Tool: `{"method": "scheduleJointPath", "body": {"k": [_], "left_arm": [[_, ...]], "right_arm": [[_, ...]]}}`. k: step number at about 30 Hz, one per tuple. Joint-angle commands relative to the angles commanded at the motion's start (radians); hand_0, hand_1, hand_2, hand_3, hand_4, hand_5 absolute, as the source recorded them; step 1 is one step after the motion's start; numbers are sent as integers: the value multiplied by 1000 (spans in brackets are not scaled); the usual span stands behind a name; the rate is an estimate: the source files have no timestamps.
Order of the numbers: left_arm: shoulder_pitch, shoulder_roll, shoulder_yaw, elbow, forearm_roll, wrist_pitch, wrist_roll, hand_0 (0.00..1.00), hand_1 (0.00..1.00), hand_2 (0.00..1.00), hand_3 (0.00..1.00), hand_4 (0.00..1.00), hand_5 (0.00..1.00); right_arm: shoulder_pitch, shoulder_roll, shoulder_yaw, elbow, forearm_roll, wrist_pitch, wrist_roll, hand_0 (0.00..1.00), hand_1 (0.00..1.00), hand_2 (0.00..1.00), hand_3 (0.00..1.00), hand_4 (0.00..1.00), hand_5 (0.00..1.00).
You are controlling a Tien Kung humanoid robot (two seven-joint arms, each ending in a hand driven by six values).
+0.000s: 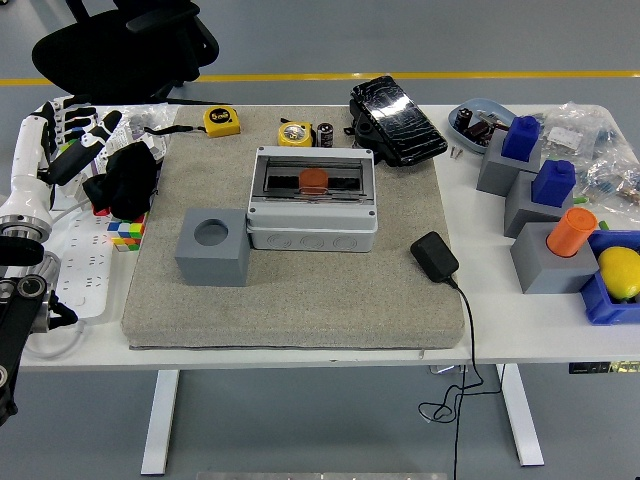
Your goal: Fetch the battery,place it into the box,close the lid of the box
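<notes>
The grey box [312, 212] stands in the middle of the grey mat [300, 290]. An orange item [314, 180] lies in its dark top recess. I cannot tell whether a clear lid covers it. A small black cylinder like a battery [325, 134] stands behind the box, next to a yellow tape measure [294, 132]. My left hand [82, 138] is at the far left, off the mat, with fingers spread and holding nothing. My right arm is out of view.
A grey block with a round hole [212, 246] stands left of the box. A black bundle [125, 180] and a colour cube [125, 232] lie at the mat's left edge. A black adapter [434, 256], a black case [397, 118] and grey blocks [545, 262] are on the right.
</notes>
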Motion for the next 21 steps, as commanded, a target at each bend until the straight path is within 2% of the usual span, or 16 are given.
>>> {"method": "scheduleJointPath", "body": {"k": [21], "left_arm": [[-12,9,-16,-4,5,-4,2,696,732,699,743,998,567]], "right_arm": [[13,-6,-15,0,2,1,-7,579,629,658,551,942,489]]}}
